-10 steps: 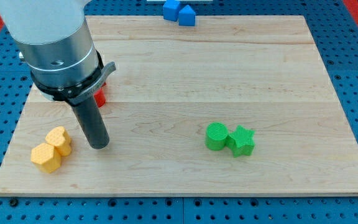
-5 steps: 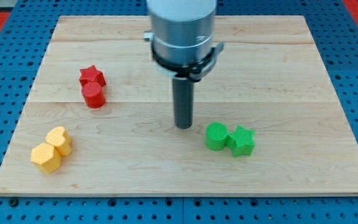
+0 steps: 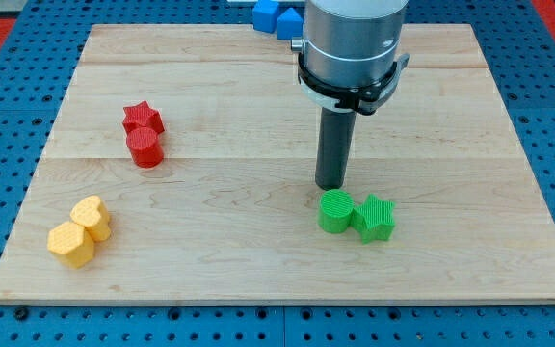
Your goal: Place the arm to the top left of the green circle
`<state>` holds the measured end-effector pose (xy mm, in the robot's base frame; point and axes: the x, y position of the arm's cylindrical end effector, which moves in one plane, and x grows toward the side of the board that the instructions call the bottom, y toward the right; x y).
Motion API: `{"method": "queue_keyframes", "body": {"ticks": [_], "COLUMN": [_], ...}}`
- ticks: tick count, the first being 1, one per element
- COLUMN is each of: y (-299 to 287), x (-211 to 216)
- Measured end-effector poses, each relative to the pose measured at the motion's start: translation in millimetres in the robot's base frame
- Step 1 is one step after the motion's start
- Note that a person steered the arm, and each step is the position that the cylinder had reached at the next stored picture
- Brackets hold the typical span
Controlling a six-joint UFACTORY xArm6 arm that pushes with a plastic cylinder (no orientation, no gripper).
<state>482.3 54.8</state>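
The green circle [image 3: 334,212] lies right of the board's middle, touching a green star [image 3: 377,217] on its right. My tip [image 3: 330,185] stands just above the green circle in the view, almost at its top edge and nearly centred over it. The rod rises from there to the arm's grey body [image 3: 351,39] at the view's top.
A red star [image 3: 143,119] and a red cylinder [image 3: 145,148] sit together at the left. A yellow heart [image 3: 92,215] and a yellow hexagon [image 3: 70,243] sit at the bottom left. Two blue blocks [image 3: 277,17] lie at the wooden board's [image 3: 470,116] top edge.
My tip has swept from the board's left, near the yellow blocks, across to the right and now stands just above the green circle. No block has moved.
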Motion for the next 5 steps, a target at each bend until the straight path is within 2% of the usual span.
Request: {"method": "queue_keyframes", "body": {"ticks": [5], "y": [10.0], "x": [2.7]}}
